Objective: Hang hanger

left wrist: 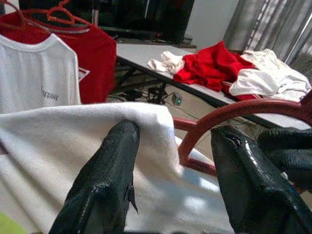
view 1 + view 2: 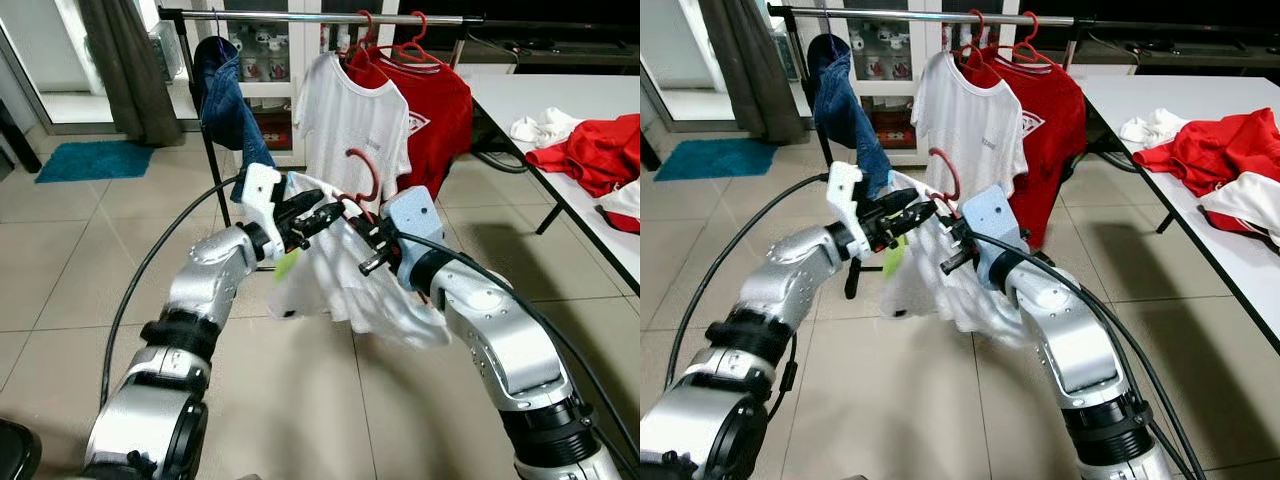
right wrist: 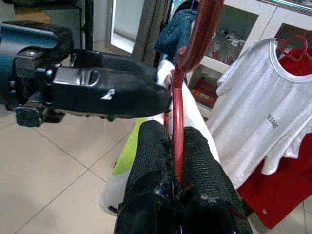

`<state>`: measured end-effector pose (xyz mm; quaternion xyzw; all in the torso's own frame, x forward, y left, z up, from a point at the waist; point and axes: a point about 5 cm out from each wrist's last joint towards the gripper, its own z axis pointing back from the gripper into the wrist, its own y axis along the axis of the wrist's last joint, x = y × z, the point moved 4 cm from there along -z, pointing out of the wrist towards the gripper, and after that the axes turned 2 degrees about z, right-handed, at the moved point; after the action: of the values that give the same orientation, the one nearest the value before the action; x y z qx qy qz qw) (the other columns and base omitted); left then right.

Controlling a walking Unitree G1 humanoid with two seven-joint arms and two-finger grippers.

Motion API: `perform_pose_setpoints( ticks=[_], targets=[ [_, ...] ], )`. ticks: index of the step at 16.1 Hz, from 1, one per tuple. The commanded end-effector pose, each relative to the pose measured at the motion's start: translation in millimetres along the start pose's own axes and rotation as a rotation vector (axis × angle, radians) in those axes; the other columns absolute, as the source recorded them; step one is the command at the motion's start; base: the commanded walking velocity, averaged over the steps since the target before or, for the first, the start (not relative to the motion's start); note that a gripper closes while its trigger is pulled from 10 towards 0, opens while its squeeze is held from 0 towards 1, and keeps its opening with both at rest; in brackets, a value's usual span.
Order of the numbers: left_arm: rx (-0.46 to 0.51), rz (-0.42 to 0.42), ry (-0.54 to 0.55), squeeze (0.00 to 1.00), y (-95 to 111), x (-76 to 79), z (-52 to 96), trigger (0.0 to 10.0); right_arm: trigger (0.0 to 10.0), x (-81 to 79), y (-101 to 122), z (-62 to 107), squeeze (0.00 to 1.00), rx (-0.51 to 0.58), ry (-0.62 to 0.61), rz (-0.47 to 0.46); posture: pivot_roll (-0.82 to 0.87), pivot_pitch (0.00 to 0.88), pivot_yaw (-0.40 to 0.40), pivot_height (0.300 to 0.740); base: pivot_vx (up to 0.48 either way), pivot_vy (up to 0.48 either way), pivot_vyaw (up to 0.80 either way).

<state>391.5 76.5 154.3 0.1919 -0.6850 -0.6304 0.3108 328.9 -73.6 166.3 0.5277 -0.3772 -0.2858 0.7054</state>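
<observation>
- Mid-carry, by the look of it: the robot holds a red plastic hanger (image 2: 366, 180) dressed in a white cotton T-shirt (image 2: 340, 275) out in front of its chest, well short of the silver metal clothes rail (image 2: 320, 17) it is bound for.
- The right gripper (image 3: 176, 161) has its fingers clamped tight on the hanger's thin red stem, just under the hook, which stands upright above them.
- The left gripper (image 1: 175, 161) has its fingers parted, one in front of the white shirt, the other just beside the hanger's curved red arm; whether they pinch the cloth firmly cannot be told.
- Next, in all likelihood: step closer, raise the hook above the rail and lower it into the bare stretch between the blue denim garment (image 2: 228, 100) and the white T-shirt already hanging (image 2: 350, 120), with the red T-shirt (image 2: 430, 115) beyond it.
- The head views give the whole layout: rail, hung clothes, both silver arms, and the white bench (image 2: 560, 120) on the robot's right.
- The right wrist view alone settles the grip on the stem; the left wrist view shows the gap between the left fingers, plus the heap of red and white laundry (image 1: 219, 68) on the bench.
</observation>
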Motion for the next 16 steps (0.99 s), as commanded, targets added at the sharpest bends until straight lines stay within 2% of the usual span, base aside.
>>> perform_pose_setpoints(
  ticks=[1,2,4,12,16],
  targets=[
    [-0.004,-0.031,-0.005,0.0,4,0.9,-5.4,6.7,10.0,-3.3,9,2.2,0.0,0.031,0.016,0.014,-0.17,0.0,0.016,0.74,0.0,0.0,0.0],
    [-0.006,-0.035,0.004,0.0,4,-0.3,-5.7,5.7,10.0,-3.4,9,2.3,0.0,0.032,0.017,0.014,-0.17,0.0,0.016,0.74,0.0,0.0,0.0],
    [-0.014,-0.044,0.038,0.0,3,-5.0,-5.9,0.2,10.0,-3.8,9,2.9,0.0,0.031,0.02,0.016,-0.17,0.0,0.019,0.74,0.0,0.0,0.0],
    [-0.021,-0.081,0.07,0.0,-1,-13.6,-1.5,0.0,10.0,-3.6,8,3.4,0.0,0.029,0.028,0.019,-0.17,0.0,0.012,0.74,0.0,0.0,0.0],
    [-0.007,-0.067,0.078,0.0,0,-18.4,3.9,0.0,10.0,-3.2,7,4.7,0.0,0.028,0.03,0.023,-0.18,0.0,0.012,0.74,0.0,0.0,0.0]
  ],
)
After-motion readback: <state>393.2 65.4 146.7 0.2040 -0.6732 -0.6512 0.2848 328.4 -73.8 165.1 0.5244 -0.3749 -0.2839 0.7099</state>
